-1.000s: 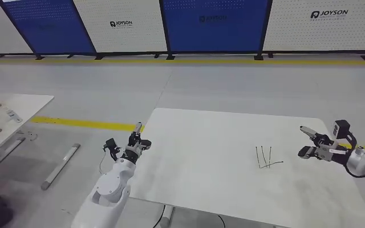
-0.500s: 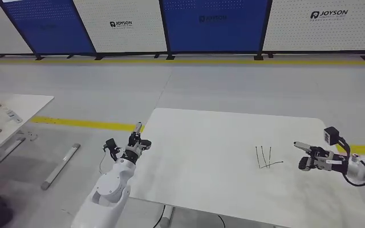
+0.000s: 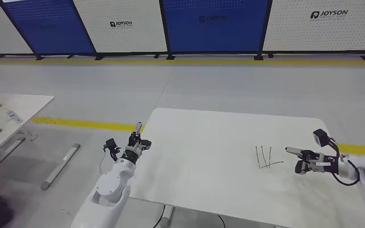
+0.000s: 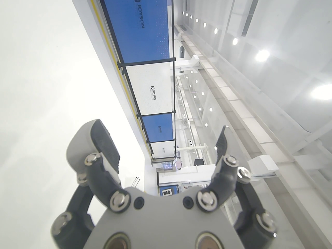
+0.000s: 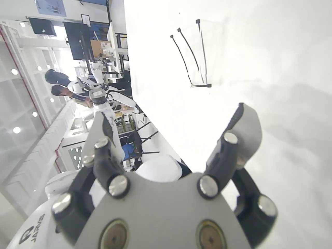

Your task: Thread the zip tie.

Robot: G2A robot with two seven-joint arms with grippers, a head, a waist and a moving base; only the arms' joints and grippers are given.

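Zip ties (image 3: 264, 158) are lying loose on the tabletop (image 3: 199, 148), toward the robot's right. Three are sitting roughly side by side, with one crossing their ends. Right pincer (image 3: 292, 159) is hovering near them, fingers spread and pointing at the bunch, so I'd guess it's lining up a pick. Nothing is being gripped. Left pincer (image 3: 138, 135) is sitting at the tabletop's left edge, well apart from the ties, also spread and empty. It's probably waiting to take the other end. Threading isn't started.
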